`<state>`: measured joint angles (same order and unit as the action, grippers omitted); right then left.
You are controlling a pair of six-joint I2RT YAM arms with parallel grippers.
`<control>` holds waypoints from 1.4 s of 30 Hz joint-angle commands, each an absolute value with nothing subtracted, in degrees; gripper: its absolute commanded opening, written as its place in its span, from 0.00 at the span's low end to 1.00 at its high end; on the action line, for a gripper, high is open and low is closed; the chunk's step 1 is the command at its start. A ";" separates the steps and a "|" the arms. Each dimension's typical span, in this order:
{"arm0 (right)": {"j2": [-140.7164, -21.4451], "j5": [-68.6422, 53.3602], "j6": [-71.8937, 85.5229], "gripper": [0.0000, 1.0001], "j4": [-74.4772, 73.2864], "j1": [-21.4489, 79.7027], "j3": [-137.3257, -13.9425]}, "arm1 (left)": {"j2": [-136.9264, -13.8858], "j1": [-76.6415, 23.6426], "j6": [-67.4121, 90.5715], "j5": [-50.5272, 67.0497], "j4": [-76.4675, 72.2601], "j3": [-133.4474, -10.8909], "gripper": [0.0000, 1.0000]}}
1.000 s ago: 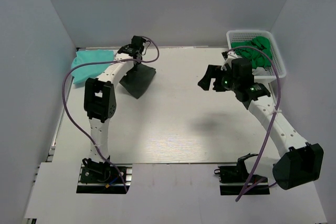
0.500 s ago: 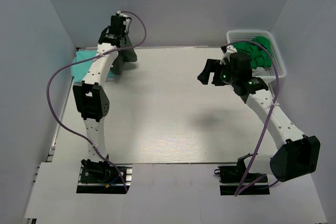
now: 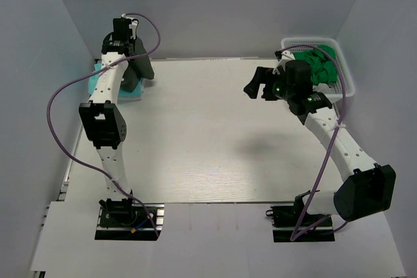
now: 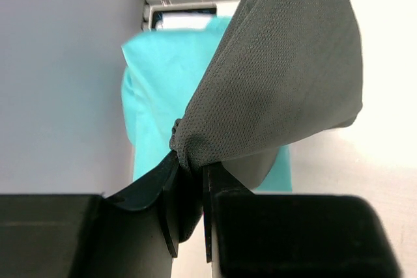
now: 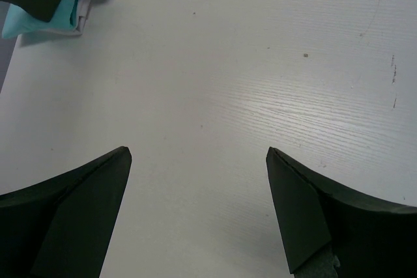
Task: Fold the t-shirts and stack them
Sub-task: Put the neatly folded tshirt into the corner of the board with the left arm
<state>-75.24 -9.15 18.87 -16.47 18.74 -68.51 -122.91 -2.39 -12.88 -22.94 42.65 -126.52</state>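
Observation:
My left gripper [image 4: 189,174] is shut on a bunched edge of the dark grey-green t-shirt [image 4: 287,76], which hangs from it folded. In the top view that shirt [image 3: 138,68] hangs at the back left, over the folded mint-teal t-shirt [image 3: 107,86] lying on the table; the wrist view shows the mint-teal shirt [image 4: 156,96] below the dark one. My left gripper in the top view [image 3: 128,50] is high near the back wall. My right gripper [image 3: 255,89] is open and empty above the bare table [image 5: 215,96]. Bright green t-shirts [image 3: 318,66] lie bunched in the basket.
A white plastic basket [image 3: 345,83] stands at the back right corner. Grey walls close in the table on the left, back and right. The left arm's purple cable loops out toward the left wall.
My left gripper has carried the dark grey-green shirt left and back, from the table's back middle to above the mint-teal shirt. My right gripper has shifted slightly back and stays open.

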 commanded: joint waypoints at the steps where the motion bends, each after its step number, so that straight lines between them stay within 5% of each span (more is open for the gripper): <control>1: -75.94 -9.66 19.51 0.90 -14.15 18.63 -71.45 | -119.88 -0.97 -11.34 -19.51 42.98 -126.64 0.00; 16: -76.38 -11.34 20.74 0.90 -12.74 18.72 -69.96 | -118.31 -1.49 -3.09 -8.00 49.48 -135.70 0.00; 42: -82.70 -9.14 16.79 0.90 -19.16 18.72 -79.71 | -125.51 11.24 3.43 -8.61 47.64 -126.56 0.00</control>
<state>-81.89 -10.17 18.46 -18.31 18.76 -76.31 -126.02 10.17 2.81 -10.31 50.24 -126.58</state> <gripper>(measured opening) 0.902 0.254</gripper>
